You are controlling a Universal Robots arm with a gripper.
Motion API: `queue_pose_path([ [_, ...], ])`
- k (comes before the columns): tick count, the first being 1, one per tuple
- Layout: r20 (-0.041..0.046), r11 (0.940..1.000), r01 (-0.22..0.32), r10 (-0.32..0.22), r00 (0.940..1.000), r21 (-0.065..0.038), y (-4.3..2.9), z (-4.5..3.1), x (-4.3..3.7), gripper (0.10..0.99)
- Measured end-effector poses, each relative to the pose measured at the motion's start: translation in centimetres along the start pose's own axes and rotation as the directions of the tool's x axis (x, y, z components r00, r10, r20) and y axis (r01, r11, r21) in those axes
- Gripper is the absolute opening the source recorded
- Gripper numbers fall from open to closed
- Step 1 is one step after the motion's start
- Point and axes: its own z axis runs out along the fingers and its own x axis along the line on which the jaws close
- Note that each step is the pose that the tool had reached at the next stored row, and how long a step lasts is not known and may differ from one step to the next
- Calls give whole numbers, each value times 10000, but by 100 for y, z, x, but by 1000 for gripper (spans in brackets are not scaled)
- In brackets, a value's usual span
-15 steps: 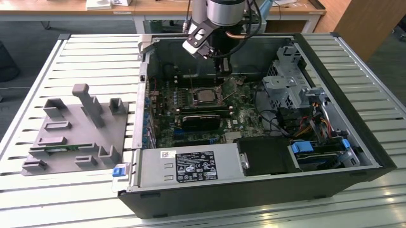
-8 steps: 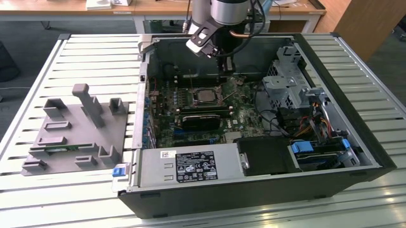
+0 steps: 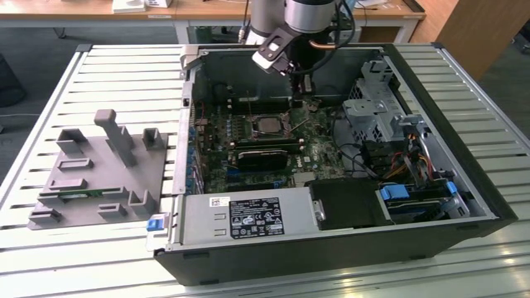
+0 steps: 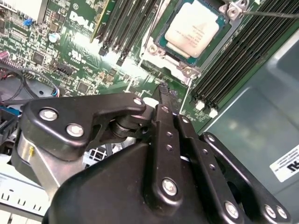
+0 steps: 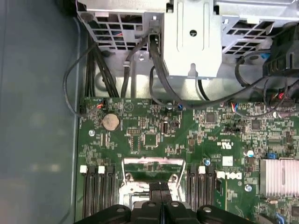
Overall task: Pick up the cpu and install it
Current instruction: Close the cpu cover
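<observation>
Item under inspection: the cpu [image 4: 194, 28]. It lies flat, silver top upward, inside the socket [image 4: 161, 56] on the green motherboard [image 4: 70, 56]. Black memory slots [image 4: 229, 60] run along both sides of the socket. In the exterior view the cpu [image 3: 269, 124] shows as a small square near the middle of the board, inside the open computer case [image 3: 447, 186], which rests on the slatted tabletop [image 3: 124, 74].

Gripper [image 4: 163, 91]: the fingers [image 4: 164, 121] are pressed together at the tips with nothing held between them. In the first wrist view the gripper [image 5: 161, 189] shows a thin seam where the two tips meet.

Relative position: in the second wrist view the tips stand near one corner of the socket frame, apart from the cpu, with no contact on its metal top. In the exterior view the gripper [image 3: 298, 93] hangs inside the case, toward the rear wall from the socket and slightly toward the exterior view's right of it.

Other: a grey fixture [image 3: 99, 167] sits on the tabletop at the exterior view's left of the case.
</observation>
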Motion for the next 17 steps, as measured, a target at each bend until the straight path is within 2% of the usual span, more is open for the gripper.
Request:
queue_pose_path([
  [17,-4,10000,11,-11,10000,15,86,5,-1,106],
])
